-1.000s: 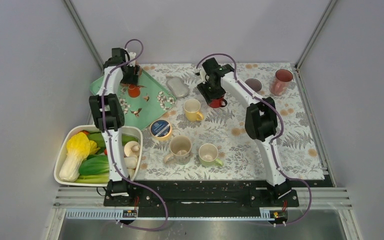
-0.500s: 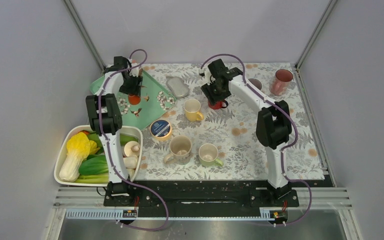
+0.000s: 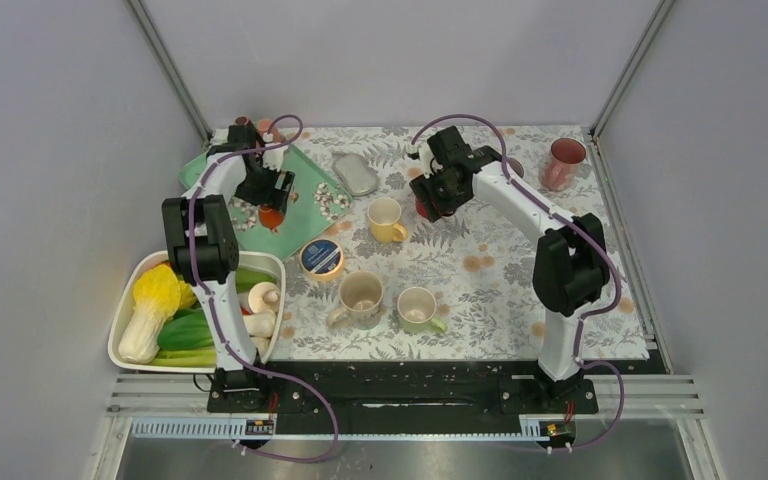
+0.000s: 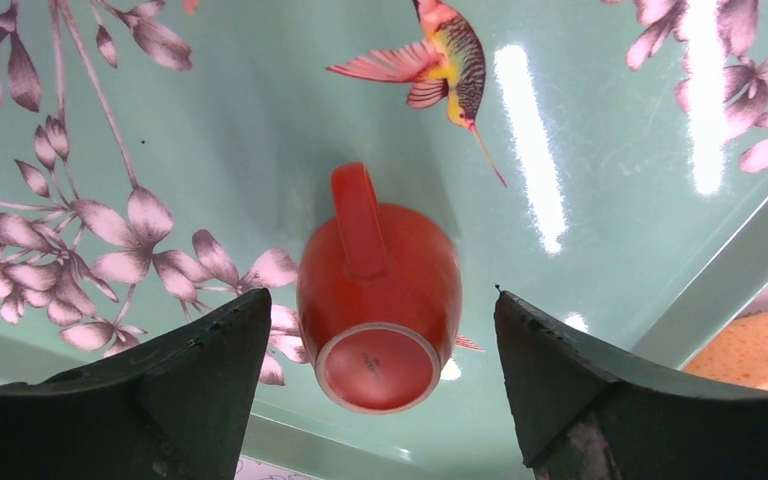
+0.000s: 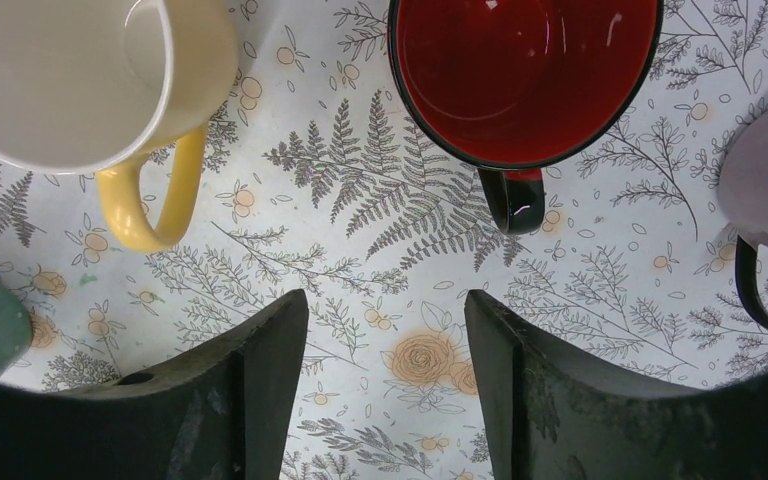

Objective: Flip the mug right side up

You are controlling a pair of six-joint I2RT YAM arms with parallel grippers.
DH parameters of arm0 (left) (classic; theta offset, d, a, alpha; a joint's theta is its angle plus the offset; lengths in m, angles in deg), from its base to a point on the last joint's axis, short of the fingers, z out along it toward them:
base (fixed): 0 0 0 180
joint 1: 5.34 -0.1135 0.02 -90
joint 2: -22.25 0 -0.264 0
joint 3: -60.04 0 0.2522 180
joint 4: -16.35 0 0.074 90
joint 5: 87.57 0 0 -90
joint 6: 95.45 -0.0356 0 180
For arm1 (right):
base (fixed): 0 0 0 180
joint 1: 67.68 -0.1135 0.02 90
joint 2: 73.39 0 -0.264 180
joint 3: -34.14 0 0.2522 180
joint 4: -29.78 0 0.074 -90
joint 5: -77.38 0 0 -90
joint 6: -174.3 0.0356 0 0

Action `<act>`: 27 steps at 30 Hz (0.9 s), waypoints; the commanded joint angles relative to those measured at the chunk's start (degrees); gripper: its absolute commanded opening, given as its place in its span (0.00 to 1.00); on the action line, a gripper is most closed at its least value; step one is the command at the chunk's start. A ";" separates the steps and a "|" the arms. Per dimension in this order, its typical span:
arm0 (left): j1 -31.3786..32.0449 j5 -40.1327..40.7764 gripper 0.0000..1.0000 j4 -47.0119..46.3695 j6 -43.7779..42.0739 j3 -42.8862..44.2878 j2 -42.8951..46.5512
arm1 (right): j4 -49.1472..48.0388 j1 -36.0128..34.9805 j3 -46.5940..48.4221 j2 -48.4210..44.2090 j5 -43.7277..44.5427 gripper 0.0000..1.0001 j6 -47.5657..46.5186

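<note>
An orange-red mug (image 4: 380, 300) stands base up on the green bird-print tray (image 4: 210, 120), its handle pointing away from the wrist camera. My left gripper (image 4: 380, 295) is open above it, with a finger on each side and a gap to the mug on both. In the top view this mug (image 3: 271, 215) sits near the tray's (image 3: 310, 180) near edge, under my left gripper (image 3: 270, 195). My right gripper (image 5: 385, 300) is open over the fern cloth with nothing between its fingers. An upright red mug (image 5: 520, 70) with a black outside stands just beyond it.
A yellow mug (image 5: 70, 70) stands left of the red one and a purple mug (image 5: 765, 190) to its right. Nearer the bases are a blue tin (image 3: 321, 258), a beige mug (image 3: 362, 295) and a green mug (image 3: 418, 308). A vegetable basin (image 3: 120, 320) sits near left.
My left gripper brought the orange-red mug toward the tray's near edge and then opened off it. My right gripper shifted a little to the right, away from the red mug.
</note>
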 commanded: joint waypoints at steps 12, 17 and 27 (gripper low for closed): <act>1.01 4.48 0.45 0.27 0.24 2.83 -1.18 | -3.57 0.22 -2.98 -7.01 -1.47 0.70 0.92; 1.02 0.76 0.00 1.14 0.08 3.29 0.64 | -4.77 0.19 -4.67 -10.71 -2.97 0.70 1.72; 1.17 -18.30 0.00 5.12 -0.75 5.91 9.52 | -10.84 0.18 -10.28 -20.65 -15.49 0.70 4.68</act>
